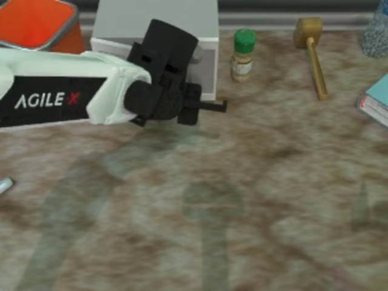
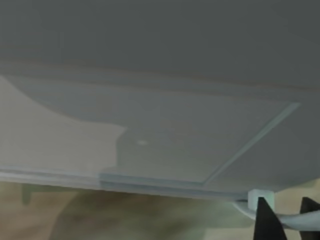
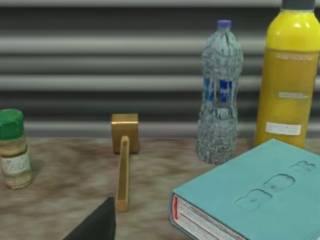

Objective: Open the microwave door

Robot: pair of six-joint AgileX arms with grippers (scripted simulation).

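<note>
The white-grey microwave (image 1: 159,21) stands at the back of the table, left of centre. My left arm reaches across its front, and my left gripper (image 1: 213,106) is at the front right corner. In the left wrist view the microwave door (image 2: 165,135) fills the picture, with its greyish window. The silvery-white handle (image 2: 292,220) runs between my two dark fingertips (image 2: 265,222), and my left gripper (image 2: 287,217) is still open around it. In the top view the door lies flush with the body. A dark part of my right gripper (image 3: 97,225) shows only in the right wrist view, parked at the table's right.
An orange bin (image 1: 39,24) stands left of the microwave. Right of it are a green-lidded spice jar (image 1: 244,54), a wooden mallet (image 1: 313,54), a water bottle (image 1: 377,30) and a teal book (image 1: 377,100). A yellow bottle (image 3: 290,75) stands behind the book.
</note>
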